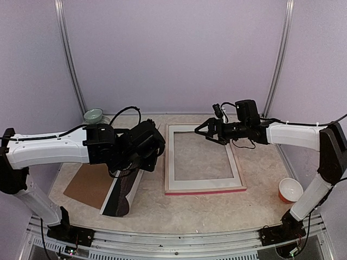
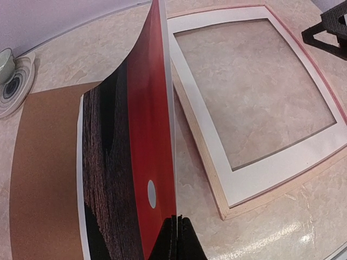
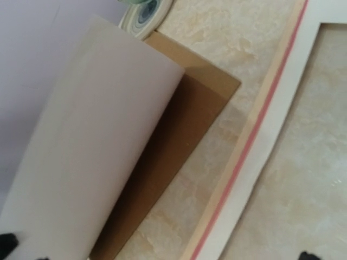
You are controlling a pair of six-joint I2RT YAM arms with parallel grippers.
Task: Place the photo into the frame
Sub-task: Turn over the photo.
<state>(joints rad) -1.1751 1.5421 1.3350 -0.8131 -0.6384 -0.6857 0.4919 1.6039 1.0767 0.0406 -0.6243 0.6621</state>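
The photo point(image 1: 122, 196), a red sunset print with a white sun, stands curled on its lower edge left of the frame. My left gripper point(image 1: 140, 165) is shut on its upper edge, and the left wrist view shows the fingers point(image 2: 178, 238) pinching the photo point(image 2: 146, 135). The frame point(image 1: 206, 190) lies flat at the table's middle with the white mat board point(image 1: 171, 162) inside it; its pale wood rail point(image 2: 219, 200) shows beside the photo. My right gripper point(image 1: 201, 130) is open and empty above the frame. The right wrist view shows the photo's white back point(image 3: 92, 135) and the frame's rail point(image 3: 255, 141).
The brown backing board point(image 1: 87, 187) lies flat on the left, partly under the photo. A green bowl point(image 1: 93, 115) sits on a plate at the back left. An orange cup point(image 1: 290, 190) stands at the right near my right arm's base.
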